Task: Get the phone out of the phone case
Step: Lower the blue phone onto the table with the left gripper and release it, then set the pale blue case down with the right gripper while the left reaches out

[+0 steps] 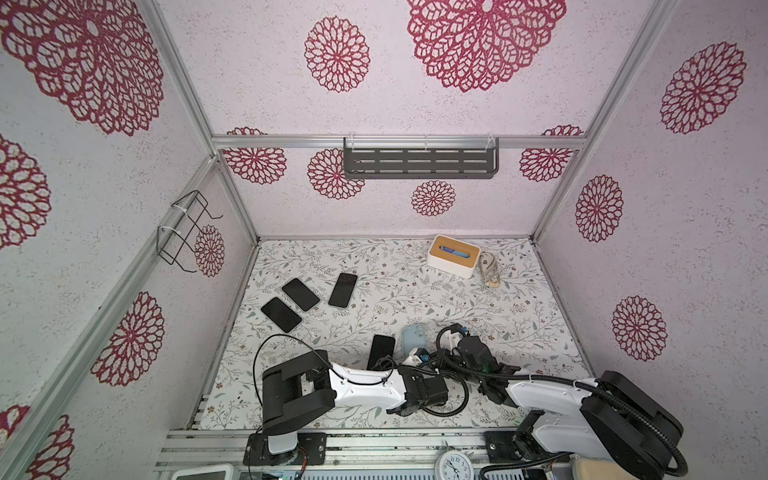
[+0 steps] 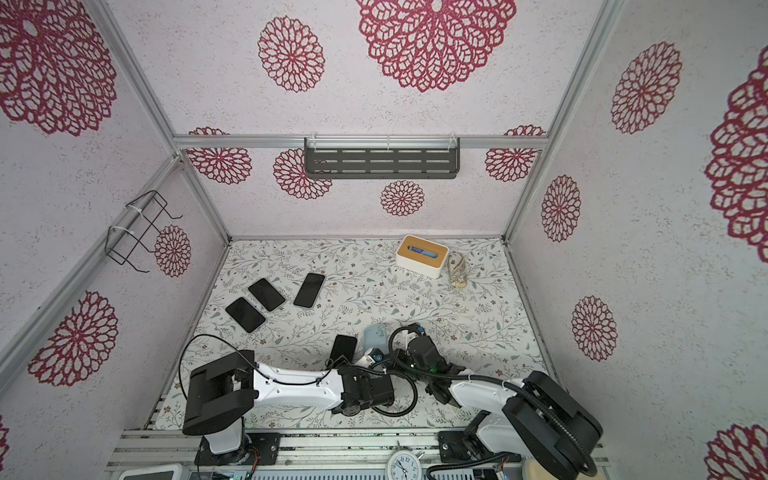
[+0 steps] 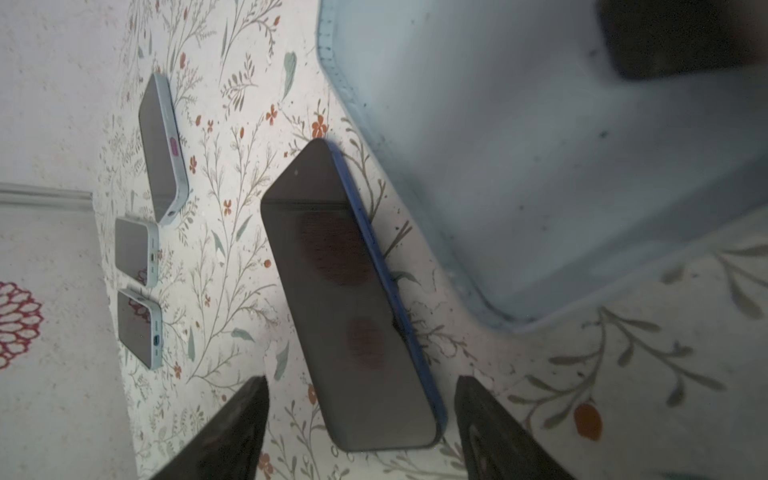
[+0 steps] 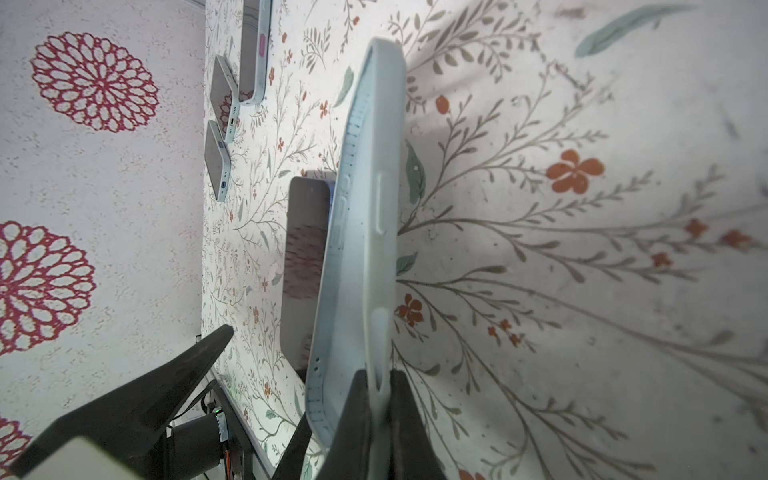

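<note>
Two grippers were low over the front of the tabletop (image 1: 415, 291). The left gripper (image 3: 360, 380) had its fingers (image 3: 241, 415) spread wide, one on each side of the near end of the phone (image 3: 349, 299), which lay flat with the screen up, out of the phone case (image 4: 365, 249) and just beside it. The right gripper (image 4: 378, 376) had its fingers (image 4: 353, 419) pressed together on one side wall of the light blue phone case, held up on its edge, and three other phones (image 1: 300, 294) lay close together, farther back on the left.
</note>
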### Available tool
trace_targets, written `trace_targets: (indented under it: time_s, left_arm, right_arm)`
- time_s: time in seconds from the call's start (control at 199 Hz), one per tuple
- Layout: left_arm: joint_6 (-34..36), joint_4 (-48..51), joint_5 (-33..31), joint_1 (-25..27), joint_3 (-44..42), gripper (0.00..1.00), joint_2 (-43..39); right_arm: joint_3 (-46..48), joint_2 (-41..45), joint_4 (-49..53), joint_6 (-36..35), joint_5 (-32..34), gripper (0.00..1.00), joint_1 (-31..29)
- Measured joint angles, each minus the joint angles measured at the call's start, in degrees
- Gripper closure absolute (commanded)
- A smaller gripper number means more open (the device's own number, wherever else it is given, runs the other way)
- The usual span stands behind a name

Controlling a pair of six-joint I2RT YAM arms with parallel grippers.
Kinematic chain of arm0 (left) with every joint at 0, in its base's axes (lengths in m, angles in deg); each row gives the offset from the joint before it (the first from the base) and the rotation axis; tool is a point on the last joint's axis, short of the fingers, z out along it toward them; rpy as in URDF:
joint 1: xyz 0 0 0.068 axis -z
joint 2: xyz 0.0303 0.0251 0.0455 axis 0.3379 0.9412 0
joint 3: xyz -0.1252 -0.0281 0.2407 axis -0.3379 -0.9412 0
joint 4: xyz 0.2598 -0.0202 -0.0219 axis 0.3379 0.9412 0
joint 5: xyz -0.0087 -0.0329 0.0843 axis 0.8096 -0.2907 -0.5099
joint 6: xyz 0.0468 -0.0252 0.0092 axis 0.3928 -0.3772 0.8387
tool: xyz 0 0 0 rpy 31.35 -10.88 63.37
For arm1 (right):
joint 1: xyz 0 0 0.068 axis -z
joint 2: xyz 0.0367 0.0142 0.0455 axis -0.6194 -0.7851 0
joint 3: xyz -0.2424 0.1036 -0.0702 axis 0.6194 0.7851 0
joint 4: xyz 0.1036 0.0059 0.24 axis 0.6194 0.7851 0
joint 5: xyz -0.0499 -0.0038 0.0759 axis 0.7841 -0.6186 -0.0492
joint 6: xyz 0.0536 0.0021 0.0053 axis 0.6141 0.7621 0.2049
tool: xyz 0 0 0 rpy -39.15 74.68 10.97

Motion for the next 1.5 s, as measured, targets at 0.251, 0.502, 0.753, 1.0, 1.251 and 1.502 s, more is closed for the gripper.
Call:
trace_targets:
  time_s: [0.251, 0.502, 0.753, 1.0, 1.251, 1.502]
  left_arm:
    - [-9.4, 1.9, -0.2, -2.2, -6.5, 0.01, -17.9]
    - [-15.1, 4.5, -0.1, -11.6, -10.6, 0.03, -39.1]
    - [-16.6, 8.6, 0.0, -20.1, -10.6, 0.03, -53.5]
    - [-16.0, 10.2, 2.5, -28.4, -10.7, 0.03, -59.9]
    - [-14.7, 10.6, 3.4, -30.8, -10.5, 0.03, -60.1]
    - [-14.0, 10.8, 4.3, -32.5, -9.9, 0.03, -58.4]
  right_arm:
    - [0.4, -4.9, -4.5, 1.0, 1.4, 1.0, -2.6]
    - [-0.8, -9.9, -7.2, 3.3, 5.9, 1.0, -8.1]
    - [-12.1, -22.9, -9.7, 5.6, 8.4, 1.0, -14.8]
    - [-26.3, -35.4, -10.8, 9.3, 10.3, 1.0, -22.0]
    - [-35.5, -41.7, -9.4, 13.1, 12.6, 1.0, -27.0]
    - [-37.3, -41.8, -9.2, 15.2, 13.0, 0.38, -29.0]
